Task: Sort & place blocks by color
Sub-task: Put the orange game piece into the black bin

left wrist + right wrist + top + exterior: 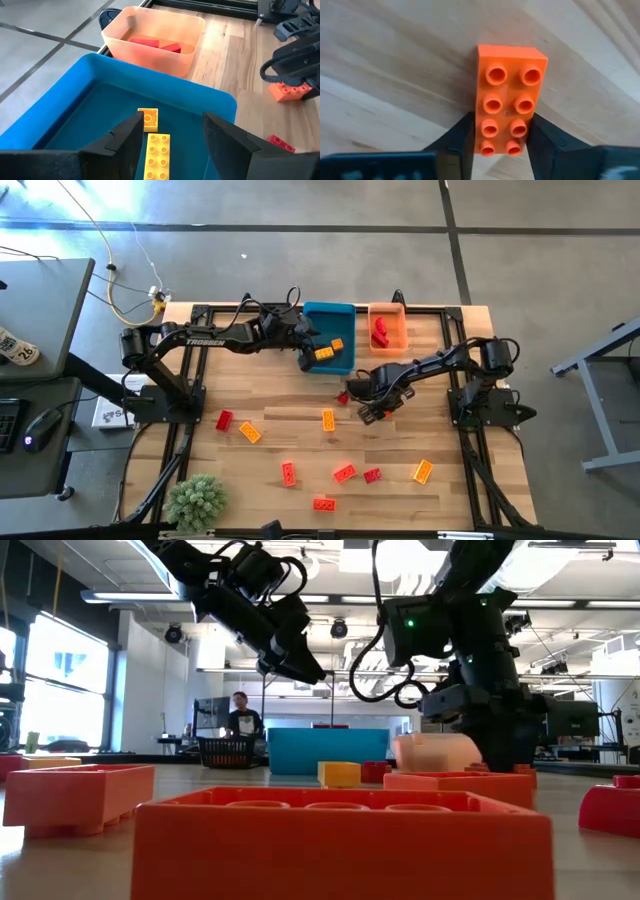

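Brick (510, 100) — orange, eight studs | right gripper (502, 137) clamped on it | left gripper (170, 140) open, empty

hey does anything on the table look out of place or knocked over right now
Nothing looks spilled or damaged. The blue bin and orange bin sit upright side by side, with yellow blocks and red blocks inside. The rest lie scattered flat on the table, still unsorted. The right gripper straddles an orange block.

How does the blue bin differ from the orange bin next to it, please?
The blue bin is opaque and holds two yellow bricks; the orange bin is translucent, looks smaller and holds red bricks. Both are open rectangular bins standing side by side at the table's far edge.
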Available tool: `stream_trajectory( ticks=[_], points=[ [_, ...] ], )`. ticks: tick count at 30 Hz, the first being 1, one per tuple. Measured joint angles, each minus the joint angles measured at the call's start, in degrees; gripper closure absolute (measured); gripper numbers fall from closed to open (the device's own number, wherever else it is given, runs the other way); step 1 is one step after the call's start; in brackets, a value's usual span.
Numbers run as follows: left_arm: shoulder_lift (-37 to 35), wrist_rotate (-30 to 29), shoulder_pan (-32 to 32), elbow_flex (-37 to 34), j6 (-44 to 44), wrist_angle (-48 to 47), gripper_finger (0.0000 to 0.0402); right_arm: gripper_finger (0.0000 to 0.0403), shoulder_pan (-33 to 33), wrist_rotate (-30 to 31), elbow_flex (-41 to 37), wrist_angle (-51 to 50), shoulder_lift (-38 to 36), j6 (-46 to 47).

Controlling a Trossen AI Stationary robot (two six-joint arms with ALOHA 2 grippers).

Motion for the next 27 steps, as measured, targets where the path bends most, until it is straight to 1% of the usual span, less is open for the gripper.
stream_trajectory(
  ticks=[5, 11, 15, 19, 23, 27],
  points=[
    [0.0, 0.42, 0.0, 0.0, -3.26, 0.0, 0.0213, 0.029, 0.0, -0.29, -0.15, -0.66, -0.85, -2.71],
    [0.0, 1.97, 0.0, 0.0, -8.46, -0.02, 0.0213, 0.029, -0.23, 0.45, -0.15, -0.58, -5.83, -3.78],
    [0.0, 4.15, 0.0, 0.0, -15.71, -0.02, 0.0213, 0.029, -0.89, 2.08, -0.15, 1.26, -10.7, -5.89],
    [0.0, 5.02, 0.0, 0.0, -24.26, 0.0, 0.0213, 0.029, -2.56, 6.82, -0.13, 4.75, -15.57, -9.12],
    [0.02, 6.73, 0.05, 0.0, -33.71, 0.66, 0.0213, 0.029, -5.06, 10.77, -0.12, 10.26, -19.56, -14.87],
    [0.02, 8.5, 0.45, 0.0, -44.18, 3.55, 0.0213, 0.029, -7.96, 11.62, -0.08, 16.44, -21.56, -21.96]
  ],
)
